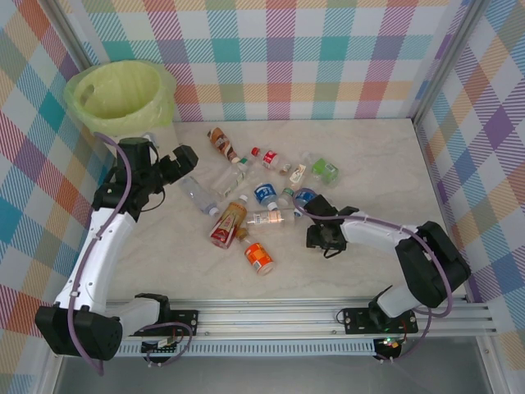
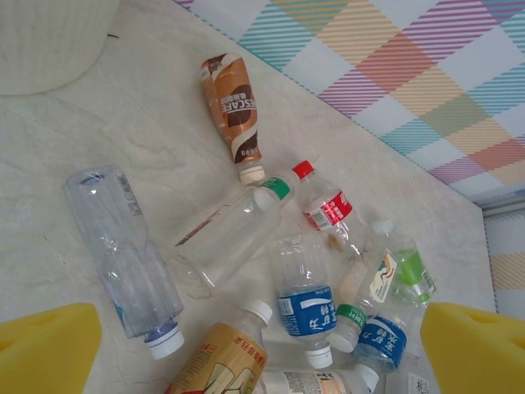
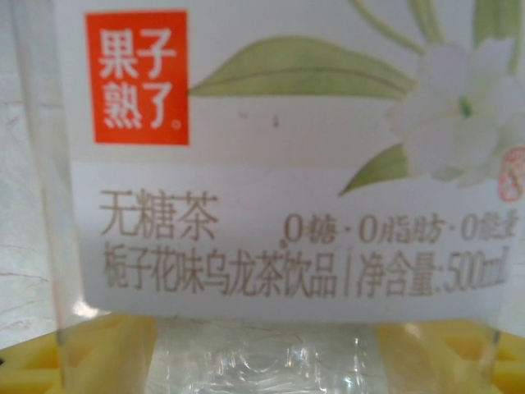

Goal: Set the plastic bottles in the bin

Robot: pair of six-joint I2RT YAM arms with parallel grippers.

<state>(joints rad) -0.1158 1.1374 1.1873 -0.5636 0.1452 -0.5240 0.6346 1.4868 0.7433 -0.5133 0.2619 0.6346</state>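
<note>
While the bottles [image 1: 228, 223] lie scattered on the table [image 1: 385, 156], well apart from the far-left bin [image 1: 123, 94], little looks done: the left gripper [image 1: 182, 158] gapes, and the right gripper [image 1: 318, 212] straddles a white-labelled bottle [image 3: 271, 164], clamped or not I cannot tell

Illum.: bright, even, diffuse, from overhead. Shadows: soft, short, beneath arms on table [image 1: 369, 164]. Glare: faint sheen on plastic bottles [image 2: 123, 246] only. Top view sharp. Right wrist: label [image 3: 287, 205] print slightly soft. Left wrist: yellow finger pads [image 2: 49, 349] blurred, btm corners.
</note>
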